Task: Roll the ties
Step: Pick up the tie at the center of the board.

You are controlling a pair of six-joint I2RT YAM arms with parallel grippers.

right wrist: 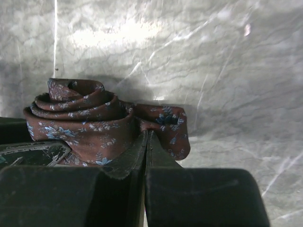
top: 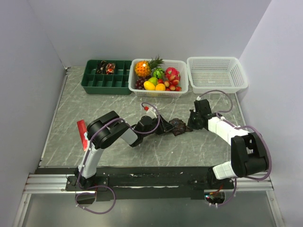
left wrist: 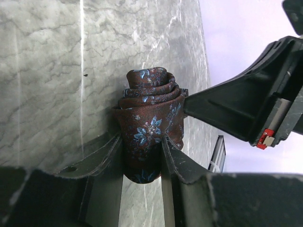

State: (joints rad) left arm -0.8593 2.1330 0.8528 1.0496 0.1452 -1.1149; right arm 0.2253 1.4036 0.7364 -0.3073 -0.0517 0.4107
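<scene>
A dark brown tie with blue flowers (top: 179,126) lies rolled into a coil at the table's middle, between both grippers. My left gripper (top: 165,126) is shut on the coil (left wrist: 150,118), its fingers (left wrist: 106,158) squeezing the coil's sides. My right gripper (top: 193,124) is shut on the tie's loose end (right wrist: 165,124) at the coil's right; the coil (right wrist: 80,120) sits left of its fingertips (right wrist: 137,153). Two rolled ties (top: 106,68) sit in the green tray's back compartments.
A green compartment tray (top: 90,82) stands at the back left. A white basket of toy fruit (top: 180,90) is at the back middle. An empty white basket (top: 217,73) is at the back right. A red flat item (top: 82,134) lies by the left arm.
</scene>
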